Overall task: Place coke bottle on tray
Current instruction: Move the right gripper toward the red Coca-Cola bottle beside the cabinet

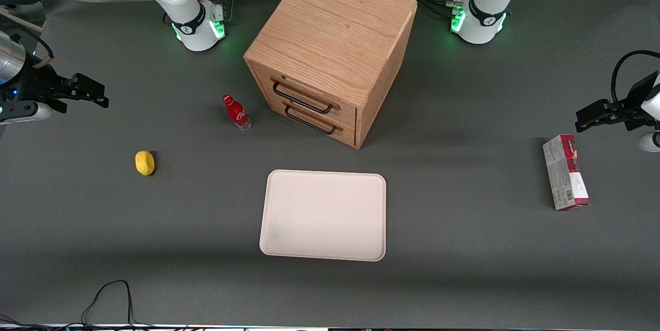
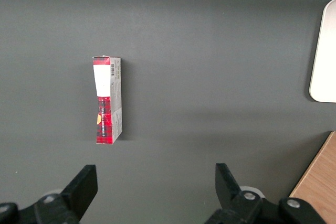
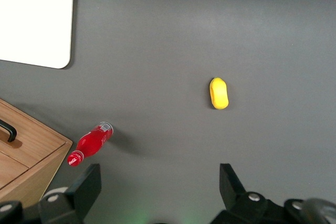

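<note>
the front camera hangs high, looking steeply down on the whole table, both arm bases at its upper edge. the right wrist camera looks straight down from well above, past its gripper, whose fingers stand apart; it shares the coke bottle, tray and cabinet with the front view. the left wrist camera shares the carton.

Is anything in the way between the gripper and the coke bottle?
Nothing visible. The open gripper hovers toward the working arm's end of the table; only bare table separates it from the upright coke bottle. The lemon sits nearer the camera.
</note>
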Motion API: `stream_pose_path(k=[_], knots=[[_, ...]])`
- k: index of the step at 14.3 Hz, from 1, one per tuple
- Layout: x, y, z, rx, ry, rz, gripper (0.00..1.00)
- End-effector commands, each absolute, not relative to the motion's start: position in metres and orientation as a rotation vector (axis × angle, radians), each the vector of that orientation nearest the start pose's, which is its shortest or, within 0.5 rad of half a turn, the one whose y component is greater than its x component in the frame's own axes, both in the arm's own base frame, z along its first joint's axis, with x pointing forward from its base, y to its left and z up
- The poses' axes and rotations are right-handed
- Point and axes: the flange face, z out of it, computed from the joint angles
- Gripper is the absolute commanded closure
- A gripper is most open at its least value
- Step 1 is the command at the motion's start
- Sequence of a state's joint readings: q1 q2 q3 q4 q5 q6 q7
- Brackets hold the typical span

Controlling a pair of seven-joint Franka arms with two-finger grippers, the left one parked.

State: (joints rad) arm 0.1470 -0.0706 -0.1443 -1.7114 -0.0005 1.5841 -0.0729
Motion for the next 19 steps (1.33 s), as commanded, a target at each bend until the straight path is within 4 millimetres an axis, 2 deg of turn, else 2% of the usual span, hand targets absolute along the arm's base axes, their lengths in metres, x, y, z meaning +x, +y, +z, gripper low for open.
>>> stream_pose_path(k=[1,3,5,12,16,18,19], knots=[[0.529,0.0,0.609,-3.133,-0.126,0.107,0.0],[0.53,-0.001,0.618,-3.13,-0.135,0.111,0.0],[0.528,0.0,0.618,-3.131,-0.157,0.131,0.0],[0.529,0.028,0.614,-3.128,-0.195,0.152,0.0],[0.515,0.117,0.615,-3.158,-0.104,0.164,0.0],[0.5,0.162,0.614,-3.168,-0.046,0.183,0.0],[0.493,0.177,0.613,-3.171,-0.032,0.2,0.0]])
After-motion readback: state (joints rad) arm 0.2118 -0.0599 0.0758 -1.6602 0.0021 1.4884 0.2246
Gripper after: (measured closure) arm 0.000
